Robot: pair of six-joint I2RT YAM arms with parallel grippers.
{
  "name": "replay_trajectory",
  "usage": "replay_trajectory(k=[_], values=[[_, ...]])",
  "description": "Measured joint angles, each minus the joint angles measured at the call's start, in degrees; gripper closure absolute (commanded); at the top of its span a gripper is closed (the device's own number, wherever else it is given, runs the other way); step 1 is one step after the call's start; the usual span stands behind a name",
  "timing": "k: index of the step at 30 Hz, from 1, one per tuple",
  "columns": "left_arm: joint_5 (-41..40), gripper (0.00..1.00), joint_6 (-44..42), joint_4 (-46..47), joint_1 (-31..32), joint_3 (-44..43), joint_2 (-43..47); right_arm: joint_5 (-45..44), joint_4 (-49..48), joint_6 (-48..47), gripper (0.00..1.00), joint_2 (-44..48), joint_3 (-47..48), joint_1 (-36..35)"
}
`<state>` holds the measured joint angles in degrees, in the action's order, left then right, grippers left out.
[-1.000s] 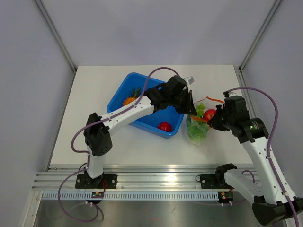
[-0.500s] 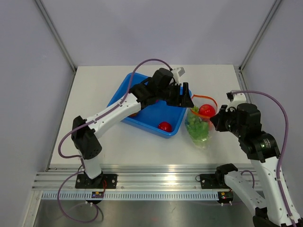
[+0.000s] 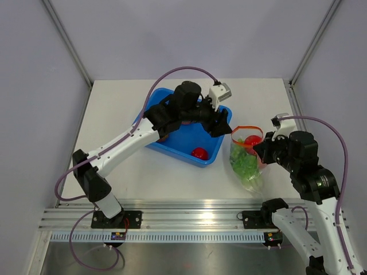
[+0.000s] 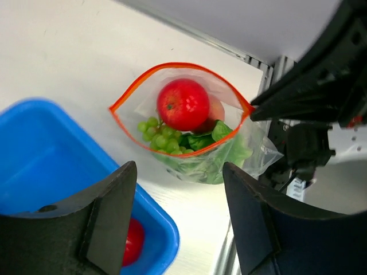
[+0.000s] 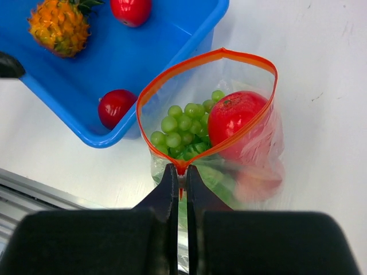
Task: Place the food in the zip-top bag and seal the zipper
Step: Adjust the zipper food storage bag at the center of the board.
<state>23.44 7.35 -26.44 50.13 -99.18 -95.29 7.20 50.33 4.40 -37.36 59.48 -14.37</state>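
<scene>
The clear zip-top bag point(image 3: 246, 163) hangs to the right of the tub, its mouth gaping. My right gripper point(image 5: 180, 172) is shut on one corner of the orange-red zipper point(image 5: 172, 74). Inside the bag lie a red fruit point(image 4: 183, 104), green grapes point(image 4: 157, 134) and leafy greens point(image 4: 215, 143). My left gripper point(image 4: 178, 172) is open and holds nothing; it hovers above the tub's right edge, just left of the bag. In the top view it sits at the tub's far right corner point(image 3: 221, 121).
The blue tub point(image 5: 160, 40) stands left of the bag. It holds a pineapple point(image 5: 60, 26) and two round red fruits point(image 5: 116, 107) point(image 5: 131, 8). A metal rail point(image 3: 183, 220) runs along the table's near edge.
My left gripper has opened and pulled back from the bag's mouth toward the tub. The right gripper has lifted the bag a little, and its mouth still gapes.
</scene>
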Motion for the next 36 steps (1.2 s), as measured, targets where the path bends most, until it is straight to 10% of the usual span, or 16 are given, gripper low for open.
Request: replay_trajectory(k=[14,36], values=[[12.2,0.27,-28.4,8.1,3.7,14.1,3.7,7.9,-2.1,-7.4,1.00,5.6,-0.1,0.0],[24.4,0.40,-30.5,-0.4,4.9,3.2,0.0,15.3,-2.3,-12.2,1.00,3.2,5.6,0.0]])
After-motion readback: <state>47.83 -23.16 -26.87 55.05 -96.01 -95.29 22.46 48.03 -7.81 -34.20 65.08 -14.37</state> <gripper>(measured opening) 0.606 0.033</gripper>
